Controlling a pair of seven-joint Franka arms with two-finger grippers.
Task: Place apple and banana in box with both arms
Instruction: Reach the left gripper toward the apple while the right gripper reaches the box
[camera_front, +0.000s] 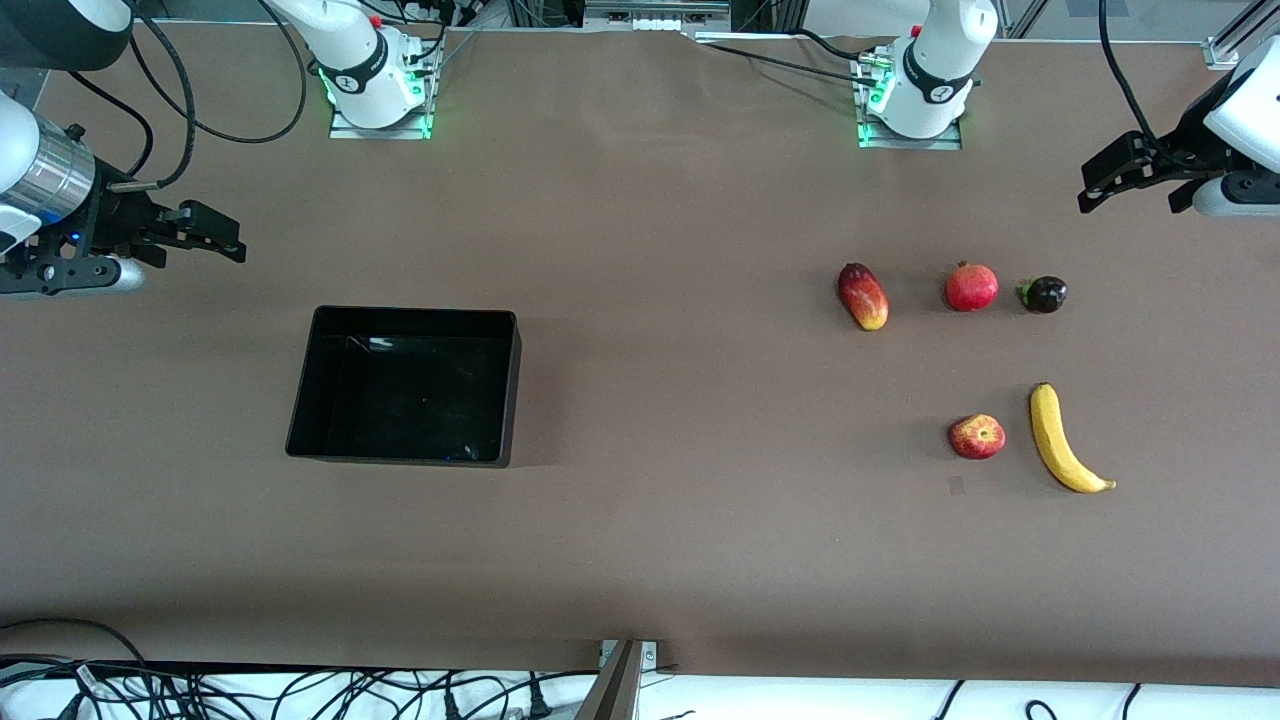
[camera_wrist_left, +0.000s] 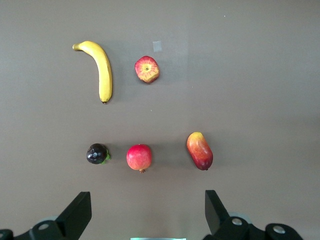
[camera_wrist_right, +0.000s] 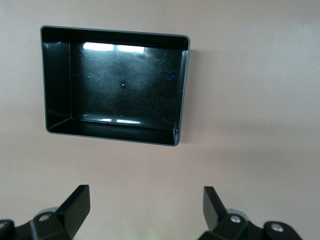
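The apple (camera_front: 977, 437), red with yellow streaks, lies on the brown table toward the left arm's end, with the yellow banana (camera_front: 1065, 440) beside it. The black box (camera_front: 512, 390) stands empty toward the right arm's end. My left gripper (camera_front: 1135, 190) hangs open over the table edge at its own end, away from the fruit. In the left wrist view the banana (camera_wrist_left: 102, 70) and apple (camera_wrist_left: 147, 69) lie well off from the open left gripper (camera_wrist_left: 147, 210). My right gripper (camera_front: 205, 235) is open near its own end; its wrist view shows the box (camera_wrist_right: 183, 90) ahead of the open right gripper (camera_wrist_right: 146, 207).
A red-yellow mango (camera_front: 863, 296), a red pomegranate (camera_front: 971, 287) and a small dark fruit (camera_front: 1044, 294) lie in a row farther from the front camera than the apple and banana. Bare table stretches between the box and the fruit.
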